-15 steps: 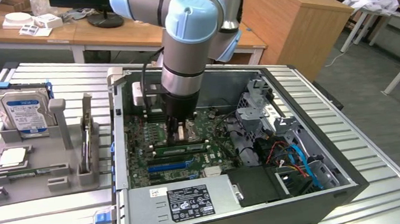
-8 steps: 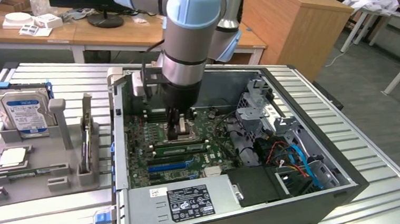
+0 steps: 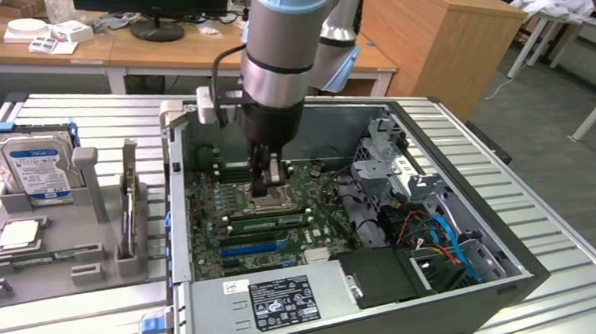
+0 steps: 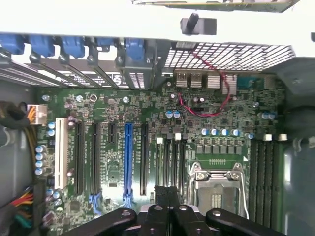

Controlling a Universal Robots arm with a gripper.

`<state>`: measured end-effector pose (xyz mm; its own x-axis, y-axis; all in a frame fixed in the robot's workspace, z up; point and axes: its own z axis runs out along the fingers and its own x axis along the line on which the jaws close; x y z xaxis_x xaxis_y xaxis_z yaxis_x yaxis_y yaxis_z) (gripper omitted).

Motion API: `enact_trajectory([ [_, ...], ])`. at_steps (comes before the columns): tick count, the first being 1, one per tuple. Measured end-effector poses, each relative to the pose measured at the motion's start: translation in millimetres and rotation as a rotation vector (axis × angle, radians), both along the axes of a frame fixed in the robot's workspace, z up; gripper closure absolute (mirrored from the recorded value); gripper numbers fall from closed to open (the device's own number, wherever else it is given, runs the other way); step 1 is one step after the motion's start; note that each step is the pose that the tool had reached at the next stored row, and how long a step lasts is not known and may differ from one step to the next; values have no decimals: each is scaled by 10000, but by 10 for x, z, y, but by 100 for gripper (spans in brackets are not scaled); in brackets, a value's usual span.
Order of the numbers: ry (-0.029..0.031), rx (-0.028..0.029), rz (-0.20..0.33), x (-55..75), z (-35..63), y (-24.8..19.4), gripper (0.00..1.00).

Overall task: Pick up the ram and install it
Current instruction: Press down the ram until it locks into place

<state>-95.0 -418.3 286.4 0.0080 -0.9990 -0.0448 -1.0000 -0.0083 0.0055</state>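
My gripper [image 3: 269, 189] is down inside the open computer case [image 3: 181, 222], just above the motherboard [image 3: 231, 250] beside the CPU socket [image 3: 264, 205]. In the wrist view the gripper [image 4: 167, 191] has its fingers pressed together with nothing between them, next to the CPU socket [image 4: 216, 189] and over the motherboard [image 4: 147, 123]. A thin expansion card stands on edge in the grey holder [image 3: 72, 230] outside the case, well away from the gripper at the exterior view's left. The green ram stick [image 3: 40, 257] lies low near the holder's front. The memory slots [image 4: 266, 172] run beside the socket.
On the holder stand a silver hard drive with a blue label [image 3: 36, 166] and a square silver CPU [image 3: 19, 234]. The power supply [image 3: 281, 302], the drive cage [image 3: 387, 157] and coloured cables [image 3: 440, 236] crowd the case's near and right parts. A wooden desk [image 3: 164, 50] stands behind.
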Motion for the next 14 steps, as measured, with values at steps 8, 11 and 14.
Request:
enact_trajectory([
  [8, 0, 0, 0, 0, 248, 0, 89],
  [11, 0, 0, 0, 0, 334, 0, 89],
  [14, 0, -1, 0, 0, 412, 0, 89],
])
